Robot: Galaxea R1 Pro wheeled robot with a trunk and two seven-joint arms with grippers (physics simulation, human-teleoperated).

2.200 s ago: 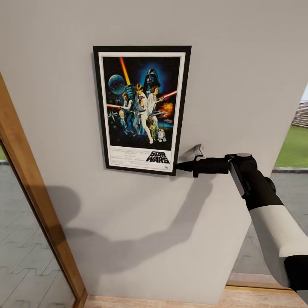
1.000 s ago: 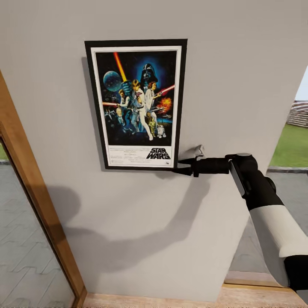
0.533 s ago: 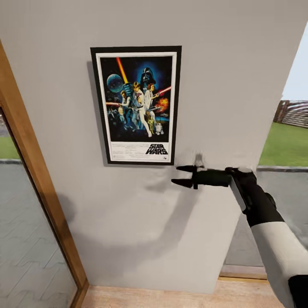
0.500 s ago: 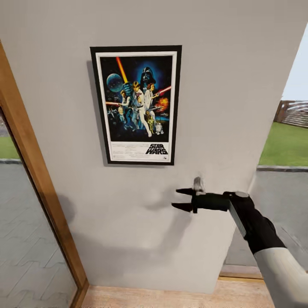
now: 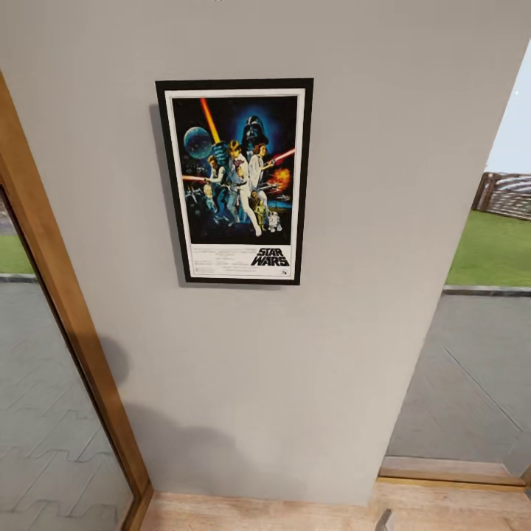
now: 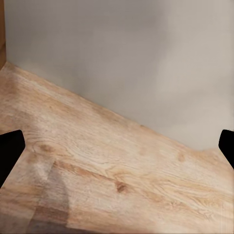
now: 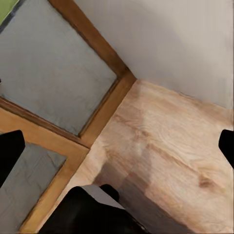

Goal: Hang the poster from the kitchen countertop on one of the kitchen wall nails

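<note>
The black-framed Star Wars poster (image 5: 234,181) hangs flat and upright on the grey wall (image 5: 354,184), its white "STAR WARS" strip at the bottom. Nothing is touching it. My left gripper (image 6: 117,146) is open, its dark fingertips (image 6: 9,152) far apart, and it points down at the wooden floor (image 6: 122,170) by the foot of the wall. My right gripper (image 7: 117,151) is open too, with nothing between its fingers, and it looks down at the floor (image 7: 170,146) beside a wooden frame (image 7: 100,53). The kitchen countertop is out of view.
A wooden door frame (image 5: 66,310) with glass runs down the left of the wall. To the right is an opening onto paving and grass (image 5: 490,251). A wooden floor strip (image 5: 258,512) lies along the wall's foot. A dark part of the robot (image 7: 92,214) shows below the right gripper.
My right arm, which held its open gripper just below the poster's lower right corner, has dropped down out of the head view. The poster has stayed in place on the wall.
</note>
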